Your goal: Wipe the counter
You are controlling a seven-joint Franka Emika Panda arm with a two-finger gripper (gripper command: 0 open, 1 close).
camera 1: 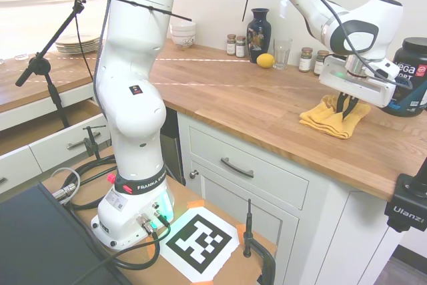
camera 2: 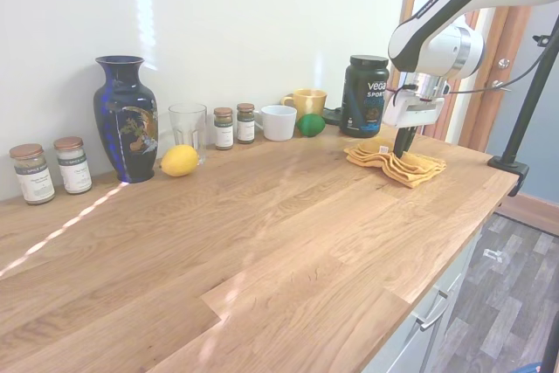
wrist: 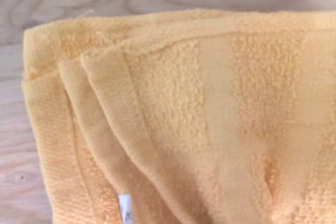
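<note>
The counter [camera 1: 253, 105] is a long light-brown wood top over white cabinets, and it fills most of the second exterior view [camera 2: 262, 233]. A folded yellow towel [camera 1: 320, 119] lies on it near the right end [camera 2: 410, 168]. My gripper [camera 1: 345, 113] stands upright on the towel, its dark fingers close together and pinching the cloth, which bunches up around them [camera 2: 403, 150]. The wrist view shows only the towel's layered folds [wrist: 210, 129] on the wood from close by.
Along the wall stand a dark blue vase [camera 2: 125, 115], a lemon [camera 2: 179, 161], a glass [camera 2: 187, 124], spice jars [camera 2: 234, 126], a white mug [camera 2: 279, 121], a yellow mug [camera 2: 306, 100], a lime [camera 2: 311, 124] and a black tub [camera 2: 364, 93] just behind the towel.
</note>
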